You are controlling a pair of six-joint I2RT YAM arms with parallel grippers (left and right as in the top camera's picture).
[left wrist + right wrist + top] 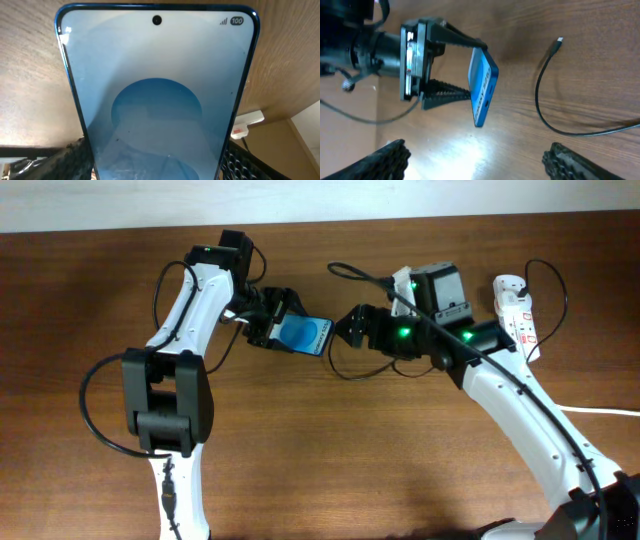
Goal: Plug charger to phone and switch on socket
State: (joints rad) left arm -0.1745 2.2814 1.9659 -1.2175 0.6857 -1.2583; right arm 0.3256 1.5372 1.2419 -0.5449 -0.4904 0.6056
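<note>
My left gripper (278,325) is shut on the phone (305,334), which has a blue screen, and holds it tilted on edge above the table. The phone fills the left wrist view (157,100), with the fingers at both lower corners. In the right wrist view the phone (482,87) shows edge-on in the left gripper (450,65). My right gripper (352,326) is open and empty just right of the phone, its fingers wide apart (480,165). The thin black charger (542,107) lies loose on the table with its plug tip (560,40) free. The white socket (516,312) lies at the far right.
The socket with a red mark also shows in the left wrist view (247,123). Its thick white cord (600,411) runs off the right edge. The table (330,460) is brown wood.
</note>
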